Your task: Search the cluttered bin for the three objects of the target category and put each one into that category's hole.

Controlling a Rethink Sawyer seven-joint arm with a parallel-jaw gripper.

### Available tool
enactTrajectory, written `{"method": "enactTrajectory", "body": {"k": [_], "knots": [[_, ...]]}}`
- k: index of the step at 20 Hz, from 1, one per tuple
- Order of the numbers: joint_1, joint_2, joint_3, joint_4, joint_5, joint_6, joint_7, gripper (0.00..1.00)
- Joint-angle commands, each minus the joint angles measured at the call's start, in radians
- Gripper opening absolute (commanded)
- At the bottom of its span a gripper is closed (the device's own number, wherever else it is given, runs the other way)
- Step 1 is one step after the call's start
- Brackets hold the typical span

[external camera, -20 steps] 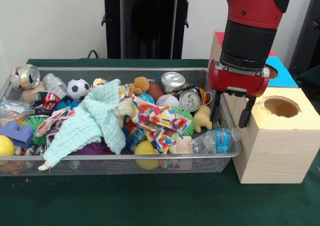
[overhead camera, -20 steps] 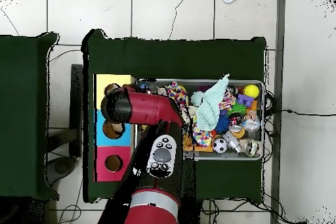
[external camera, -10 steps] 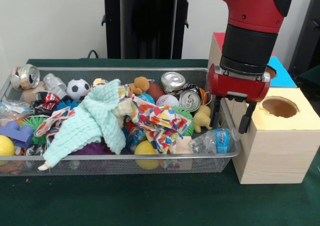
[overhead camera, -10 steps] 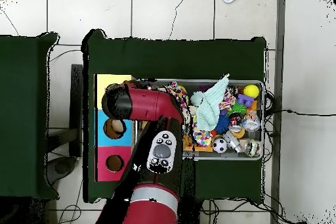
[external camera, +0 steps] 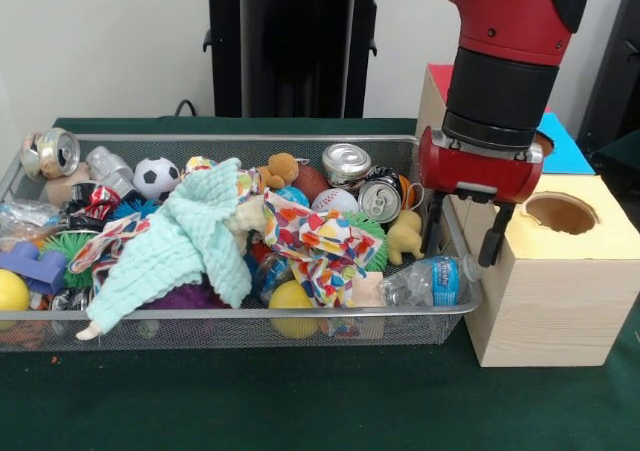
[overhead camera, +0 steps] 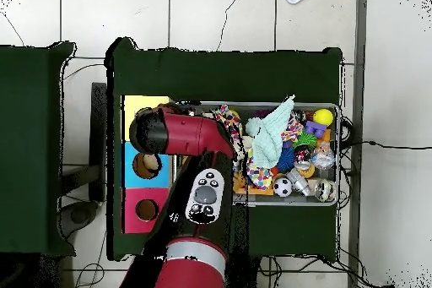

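Observation:
The wire mesh bin [external camera: 250, 314] is full of toys, cans and cloths; it also shows in the overhead view [overhead camera: 336, 158]. A clear water bottle [external camera: 432, 281] with a blue-and-white label lies on its side in the bin's front right corner. My gripper [external camera: 462, 249] is open and empty. It hangs just above that bottle at the bin's right rim. A crinkled clear plastic thing [external camera: 24, 214] at the far left may be a second bottle. The blue-surround hole [overhead camera: 150, 165] is on the middle box; in the front view my arm hides most of its blue top [external camera: 562, 149].
A yellow-topped box with a round hole [external camera: 562, 213] stands right beside the gripper. The red-topped box [external camera: 440, 71] stands behind. A mint cloth [external camera: 180, 241] and a patterned cloth [external camera: 320, 246] cover the middle of the bin. Cans [external camera: 380, 199], balls and a yellow toy [external camera: 406, 239] lie near the bottle.
The gripper has moved a little over the bin's right end, towards the bottle. Nothing in the bin has moved.

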Motion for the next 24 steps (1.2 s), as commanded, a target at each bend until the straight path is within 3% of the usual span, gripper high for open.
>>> {"method": "enactTrajectory", "body": {"k": [1, 4, 13, 18, 24], "knots": [[0.029, 0.094, 0.072, 0.038, -0.035, 0.028, 0.125, 1.00], [0.031, 0.101, 0.068, 0.036, -0.033, 0.112, 0.112, 1.00], [0.045, 0.115, 0.052, 0.049, -0.061, 0.059, 0.094, 1.00], [0.046, 0.126, 0.047, 0.049, -0.052, 0.102, 0.093, 1.00], [0.062, 0.183, 0.011, -0.022, -0.075, 0.130, 0.064, 1.00]]}}
